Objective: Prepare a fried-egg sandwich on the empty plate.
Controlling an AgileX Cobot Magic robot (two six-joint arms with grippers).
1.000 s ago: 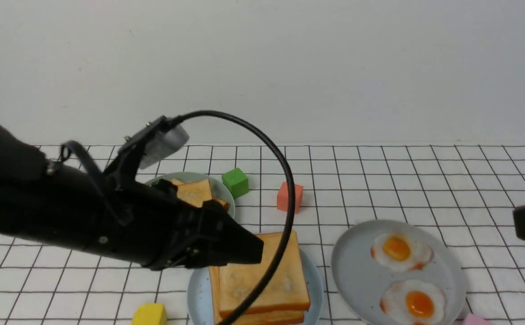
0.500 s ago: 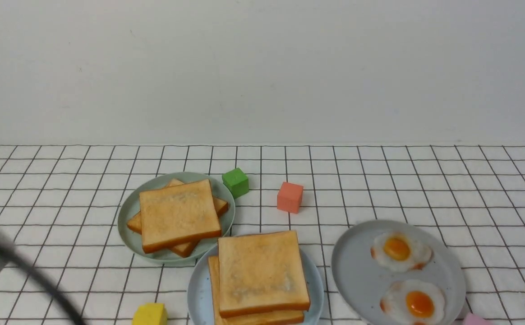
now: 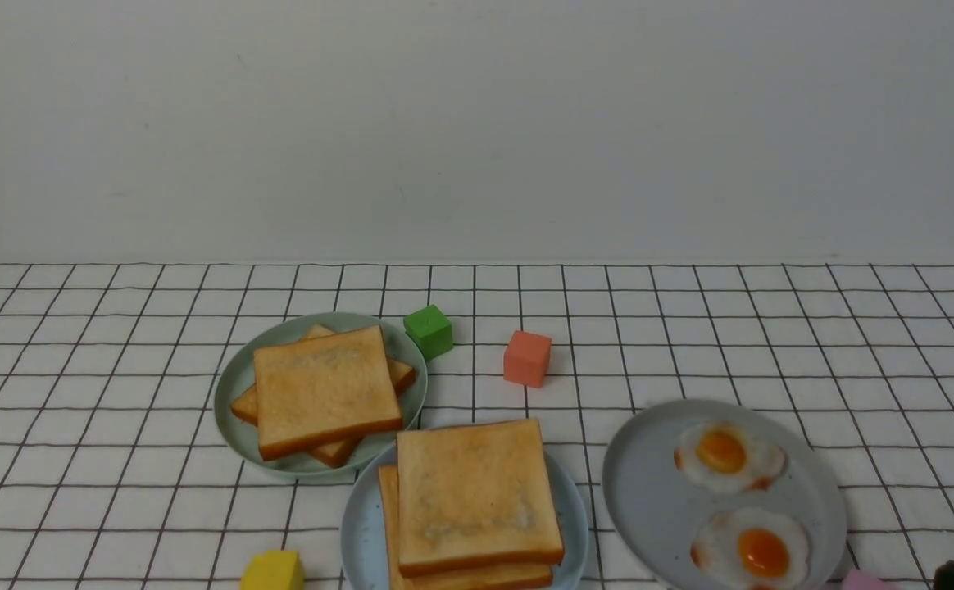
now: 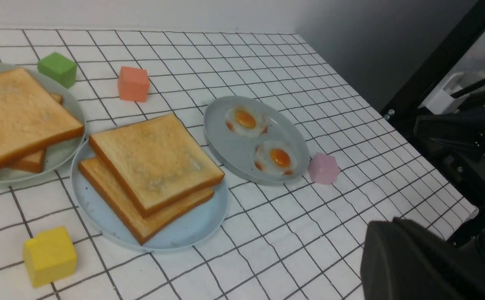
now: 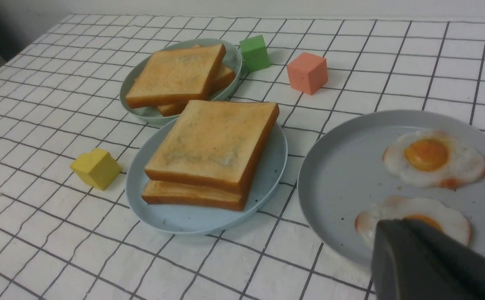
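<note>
Golden-brown toast slices [image 3: 477, 496] lie stacked on the light-blue plate [image 3: 362, 533], lower centre of the front view; any egg between them is hidden. Left pincer [image 4: 401, 225] and right pincer [image 5: 409, 227] are both clenched, grasping nothing.

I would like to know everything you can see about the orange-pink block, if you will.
The orange-pink block is a small, plain cube with flat faces and one even colour; its material could be foam or plastic. It looks undamaged. It rests flat on the gridded tabletop, turned slightly, to the right of the green block and apart from it. Only the tabletop touches it.
</note>
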